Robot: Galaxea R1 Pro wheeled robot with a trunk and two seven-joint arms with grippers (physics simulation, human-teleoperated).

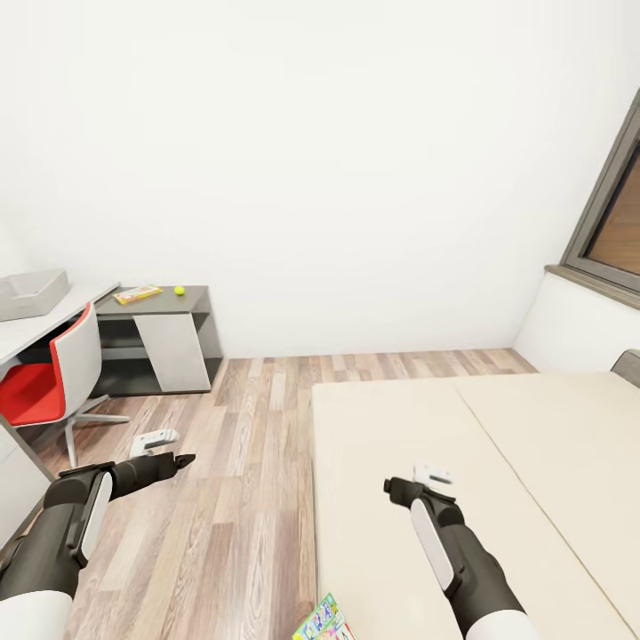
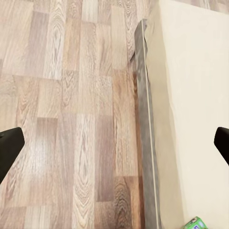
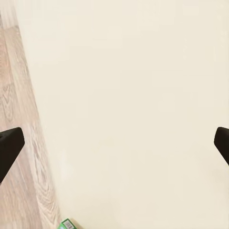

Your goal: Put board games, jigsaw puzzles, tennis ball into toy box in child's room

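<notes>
Nearest, 1 board game [image 1: 324, 620] lies flat on the bed [image 1: 498, 462], at the mattress corner closest to the robot; a small bit of it also shows at the edge of the left wrist view [image 2: 195, 223] and the right wrist view [image 3: 67, 224]. The left gripper [image 1: 182, 462] hangs over the wood floor [image 1: 231, 498] beside the bed, empty, its 2 fingers [image 2: 9, 148] spread wide apart. The right gripper [image 1: 418, 480] hangs over the cream mattress, also empty, with its 2 fingers [image 3: 9, 145] spread wide. The mattress shows 2 sections side by side.

Farther off, on the left, 1 red and white chair [image 1: 53, 378] stands at the long white surface [image 1: 53, 316], which carries 1 light-grey toy box [image 1: 31, 293]. Beyond it, on the lower dark-topped side unit [image 1: 164, 342], lie 1 flat yellowish toy [image 1: 137, 294], too small to tell whether it is a board or a puzzle, and 1 tennis ball [image 1: 180, 290] just beside it. 1 window [image 1: 613, 222] sits at the far right.
</notes>
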